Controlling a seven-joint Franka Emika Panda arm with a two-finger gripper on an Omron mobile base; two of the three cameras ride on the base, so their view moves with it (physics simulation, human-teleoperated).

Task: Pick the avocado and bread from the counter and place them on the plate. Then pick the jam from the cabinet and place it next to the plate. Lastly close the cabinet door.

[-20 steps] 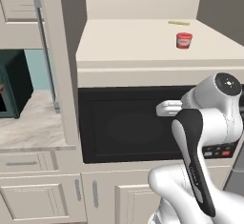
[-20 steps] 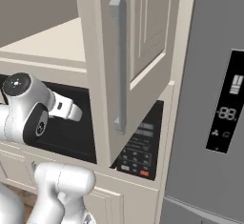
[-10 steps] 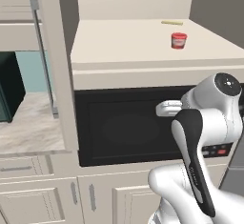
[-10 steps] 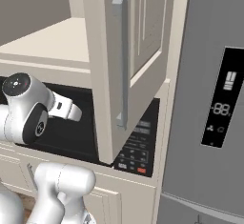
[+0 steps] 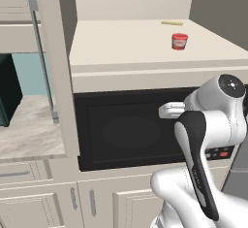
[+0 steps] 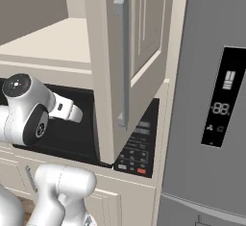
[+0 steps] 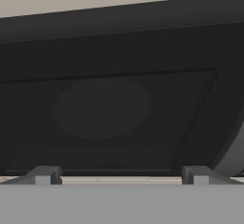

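The end effector (image 7: 117, 175) faces the black microwave (image 5: 140, 130) with its fingers spread wide, pinching nothing. The jam (image 5: 179, 41) stands on the cabinet (image 5: 145, 52) shelf at two o'clock, and the cabinet door (image 6: 127, 61) hangs open.

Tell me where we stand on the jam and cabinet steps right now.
Done: nothing I can confirm here; plate, avocado and bread are out of sight. In hand: the gripper is open and empty, facing the black microwave below the shelf. Left: the jam sits on the cabinet shelf, unpicked, and the cabinet door stands open, so placing the jam and closing the door remain.
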